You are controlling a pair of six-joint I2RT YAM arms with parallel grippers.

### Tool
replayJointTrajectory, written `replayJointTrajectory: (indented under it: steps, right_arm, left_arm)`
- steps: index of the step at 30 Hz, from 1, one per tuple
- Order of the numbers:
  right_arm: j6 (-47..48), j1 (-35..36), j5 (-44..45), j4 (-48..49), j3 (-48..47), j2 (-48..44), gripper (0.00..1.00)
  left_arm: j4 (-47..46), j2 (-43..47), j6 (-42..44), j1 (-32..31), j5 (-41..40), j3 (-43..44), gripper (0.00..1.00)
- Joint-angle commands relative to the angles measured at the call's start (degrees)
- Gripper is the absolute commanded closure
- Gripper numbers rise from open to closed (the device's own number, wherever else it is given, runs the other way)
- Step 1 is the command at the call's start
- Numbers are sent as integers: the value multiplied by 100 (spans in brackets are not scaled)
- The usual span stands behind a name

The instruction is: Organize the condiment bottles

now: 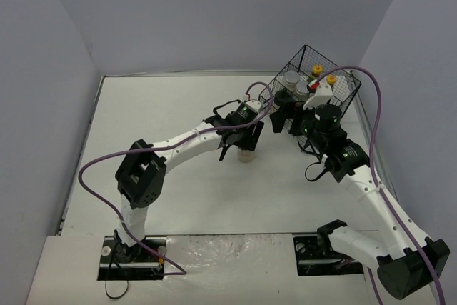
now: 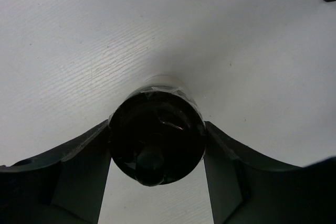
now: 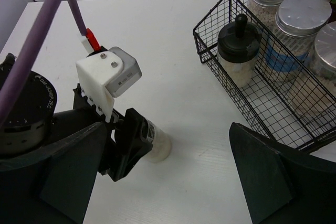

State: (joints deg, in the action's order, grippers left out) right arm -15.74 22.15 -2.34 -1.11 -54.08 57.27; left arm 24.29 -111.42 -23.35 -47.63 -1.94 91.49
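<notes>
Now the left arm reaches forward with its elbow bent, its hand [image 1: 240, 142] clamped on a black-capped shaker [image 1: 246, 155] standing mid-way across the surface [image 1: 164, 105], while the right hand [image 1: 285, 113] hangs spread wide and empty beside the wire basket [image 1: 341, 101] near the far right corner.

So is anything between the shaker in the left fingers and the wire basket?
On the table, nothing. Seen from above, the right arm's open fingers hang by the basket's near corner, across the held shaker's path, and a second shaker fills that corner.
</notes>
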Motion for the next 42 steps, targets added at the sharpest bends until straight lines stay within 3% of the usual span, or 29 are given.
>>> replayJointTrajectory:
  steps: [1,4,7,13,20,27,33,38,42]
  right_arm:
    - [159,-27,154,336,-32,-142,0]
    - [185,-27,158,331,-101,-153,0]
    - [223,-27,168,331,-183,-201,0]
    - [518,-27,171,329,-413,-486,0]
    - [792,-27,-162,221,-626,-330,0]
    - [1042,227,-707,251,-520,628,0]
    - [1406,1038,-320,550,-457,1592,0]
    - [1165,1176,-210,1071,-237,2260,0]
    - [1073,1225,-126,1446,-69,2543,0]
  left_arm:
    - [169,147,15,-94,-61,232,39]
    - [198,300,-11,-110,-65,207,17]
    - [216,510,-89,-132,-39,169,3]
    - [231,1165,-286,-168,8,12,3]
    - [389,2737,-380,1,-466,-721,3]
    - [779,4268,-557,987,-675,-1951,3]
    - [1239,5334,-488,1933,-884,-2749,3]
    - [1705,6348,-313,2653,-1171,-3406,3]
    - [1946,6998,-161,2884,-1419,-3734,3]
